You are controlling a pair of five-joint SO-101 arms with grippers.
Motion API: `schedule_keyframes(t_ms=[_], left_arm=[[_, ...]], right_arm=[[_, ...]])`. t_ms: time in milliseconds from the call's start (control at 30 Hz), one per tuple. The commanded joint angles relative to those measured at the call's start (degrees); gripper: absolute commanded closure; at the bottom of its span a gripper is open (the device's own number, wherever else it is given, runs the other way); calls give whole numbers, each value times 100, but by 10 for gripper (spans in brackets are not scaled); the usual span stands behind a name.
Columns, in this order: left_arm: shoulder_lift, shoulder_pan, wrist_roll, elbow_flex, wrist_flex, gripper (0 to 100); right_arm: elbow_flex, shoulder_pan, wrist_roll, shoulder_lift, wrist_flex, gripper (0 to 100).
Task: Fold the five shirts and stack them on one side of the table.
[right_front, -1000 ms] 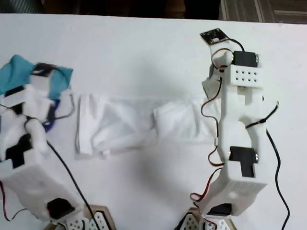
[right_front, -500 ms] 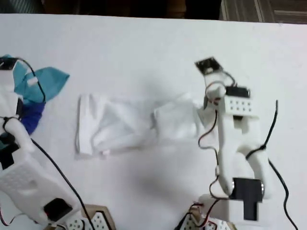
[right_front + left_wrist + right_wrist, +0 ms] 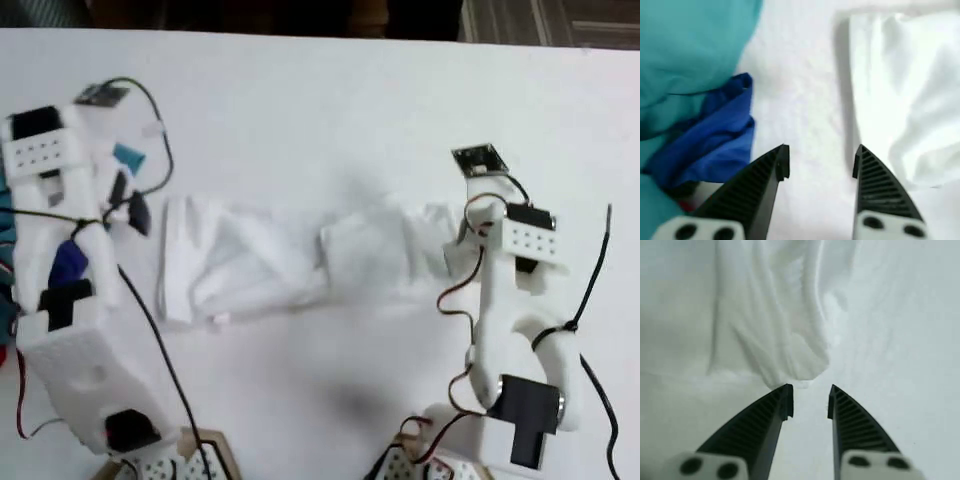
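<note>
My left gripper has its jaws spread wide with only bare table between the fingertips. Nothing is in its grasp. The white shirt lies just outside one finger, its folded edge running alongside and ahead of that finger, and I cannot tell whether the two touch. Outside the other finger sits a crumpled blue shirt, close to the tip but apart from it. A teal shirt is bunched farther ahead on that same side, lying partly over the blue one.

My right gripper has its jaws a small way apart and empty, pointing down at the table. A rumpled end of the white shirt lies directly ahead of the fingertips. Its nearest fold is just short of one finger, and the cloth spreads away from the hand in soft creases.

From the high camera I see the white shirt stretched out loosely between my two arms, wrinkled and only roughly gathered, with one arm at each end of it. The left arm stands over the coloured shirts. A patch of blue and a scrap of teal peek out from beneath that arm, on the far side of it from the white shirt.
</note>
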Motion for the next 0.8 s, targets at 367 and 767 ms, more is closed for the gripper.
schedule_keyframes(t_ms=[367,767], left_arm=[[-62,756,1204,2431,-2154,767],[-26,941,1538,2457,-2198,767]], right_arm=[[-9,22,53,-215,-66,872],[-9,22,53,-233,-48,872]])
